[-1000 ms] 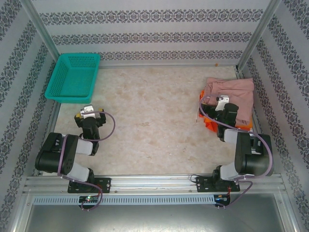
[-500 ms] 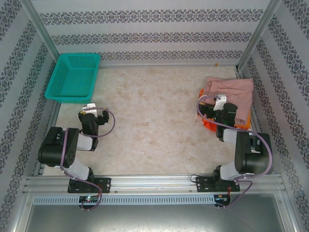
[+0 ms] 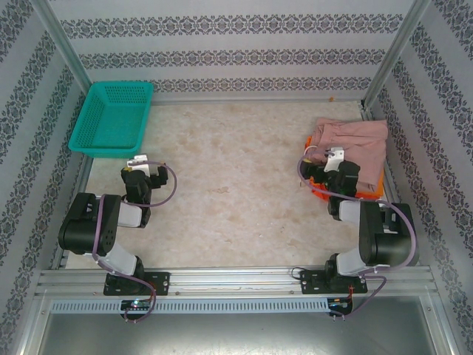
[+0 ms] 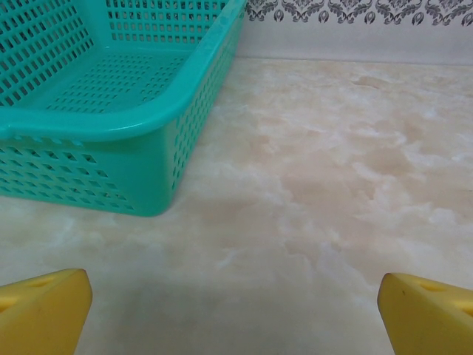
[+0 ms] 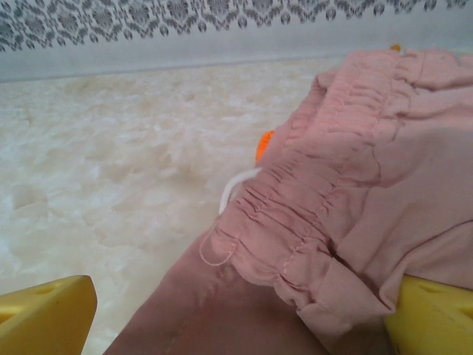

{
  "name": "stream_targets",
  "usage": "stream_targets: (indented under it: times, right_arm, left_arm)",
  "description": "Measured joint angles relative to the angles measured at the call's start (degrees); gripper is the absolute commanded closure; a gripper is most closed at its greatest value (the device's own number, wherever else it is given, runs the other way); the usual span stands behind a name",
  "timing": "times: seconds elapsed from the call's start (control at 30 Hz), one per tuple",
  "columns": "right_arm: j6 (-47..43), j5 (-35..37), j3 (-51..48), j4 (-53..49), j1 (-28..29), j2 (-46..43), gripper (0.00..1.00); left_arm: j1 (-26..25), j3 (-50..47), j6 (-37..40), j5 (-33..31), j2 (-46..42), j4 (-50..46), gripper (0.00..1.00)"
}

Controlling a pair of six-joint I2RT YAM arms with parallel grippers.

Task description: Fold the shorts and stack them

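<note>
Right claw point(image 5: 236, 325) gaping wide, pink shorts point(image 5: 355, 185) bunched between its fingers, orange shorts point(image 3: 369, 192) underneath, at the desk's point(image 3: 236, 177) right edge. Left claw point(image 4: 236, 314) open too, facing the teal basket point(image 4: 89, 174), mesh floor bare.

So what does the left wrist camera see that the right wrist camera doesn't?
Left wrist view: a teal mesh basket at upper left. Right wrist view: pink shorts with a gathered waistband, a white drawstring and a bit of orange cloth behind. Shared: the marbled table, the patterned wall at the back, and, spread wide at the bottom corners, the yellow left fingers in one, right fingers in the other.
</note>
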Motion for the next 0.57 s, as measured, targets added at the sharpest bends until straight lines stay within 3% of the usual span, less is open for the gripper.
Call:
stream_targets:
  times: [0.57]
  right_arm:
    - [-0.9,5.6,-0.8,1.0,1.7,1.2,0.02]
  left_arm:
    - [0.0,-1.9,0.0,0.0,0.0,2.1,0.00]
